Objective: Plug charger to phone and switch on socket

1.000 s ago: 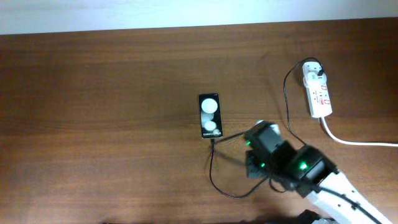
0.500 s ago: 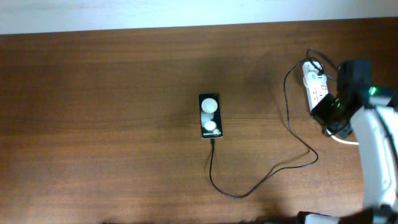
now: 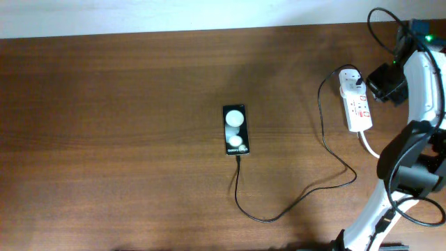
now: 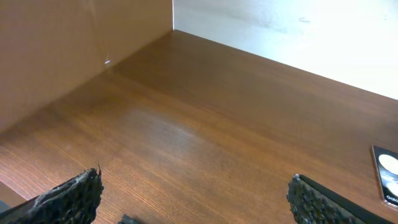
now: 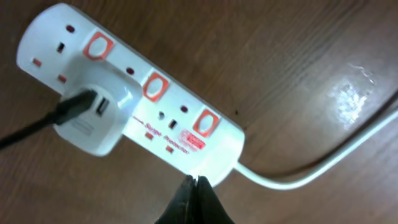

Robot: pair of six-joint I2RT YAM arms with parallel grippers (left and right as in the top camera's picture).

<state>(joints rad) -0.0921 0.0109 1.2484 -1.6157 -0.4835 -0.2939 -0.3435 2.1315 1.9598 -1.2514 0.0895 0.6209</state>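
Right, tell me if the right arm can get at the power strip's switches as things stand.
Probably yes. The right claw hangs shut at the cord end of the power strip, nothing between it and the red switches; the white plug leaves them uncovered.

The table [image 3: 125,139] was brown grained wood, smooth, with a soft sheen. The socket [image 5: 211,140] was glossy white plastic with red switches. The phone [image 3: 235,130] looked glossy black, the charger [image 5: 37,129] cable matt black.
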